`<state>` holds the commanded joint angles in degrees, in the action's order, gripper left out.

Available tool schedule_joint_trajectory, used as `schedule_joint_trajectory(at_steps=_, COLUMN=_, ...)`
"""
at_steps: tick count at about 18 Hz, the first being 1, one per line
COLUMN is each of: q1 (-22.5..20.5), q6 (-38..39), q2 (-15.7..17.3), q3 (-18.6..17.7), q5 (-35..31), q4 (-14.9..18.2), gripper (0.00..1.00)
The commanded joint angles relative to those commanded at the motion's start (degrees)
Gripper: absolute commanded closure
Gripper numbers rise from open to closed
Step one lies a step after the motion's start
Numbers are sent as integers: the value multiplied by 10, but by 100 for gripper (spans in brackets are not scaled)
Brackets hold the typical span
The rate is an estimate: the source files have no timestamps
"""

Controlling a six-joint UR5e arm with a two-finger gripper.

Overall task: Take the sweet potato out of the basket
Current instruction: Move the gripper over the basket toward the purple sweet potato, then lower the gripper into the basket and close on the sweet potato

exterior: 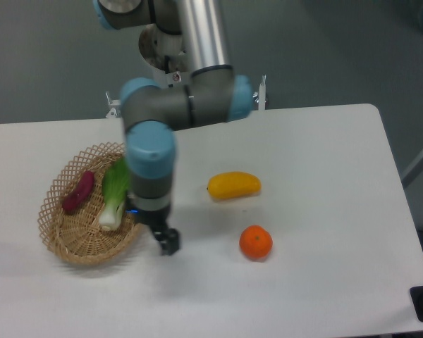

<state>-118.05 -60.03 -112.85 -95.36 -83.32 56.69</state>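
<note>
The sweet potato (pixel 78 191), reddish-purple, lies in the left half of the tan wicker basket (pixel 63 236) at the table's left. A green leafy vegetable (pixel 114 193) lies beside it in the basket. My gripper (pixel 166 241) hangs just right of the basket's rim, low over the table, about a hand's width right of the sweet potato. Its dark fingers (pixel 170 243) appear close together and hold nothing, but I cannot tell for sure whether they are shut.
A yellow oblong fruit (pixel 233 185) lies on the white table (pixel 317 162) right of the arm. A round orange (pixel 256 242) sits in front of it. The arm's wrist (pixel 151 165) stands over the basket's right edge.
</note>
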Motion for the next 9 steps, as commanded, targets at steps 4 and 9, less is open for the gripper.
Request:
schedule_joint_trajectory(at_steps=4, q1=19, q6=0, q2=9, q3=-32, q5=2, q4=0, gripper=0)
schedule_joint_trajectory(at_steps=9, q1=37, q6=22, q2=20, q3=-64, q5=51, q4=0, gripper=0)
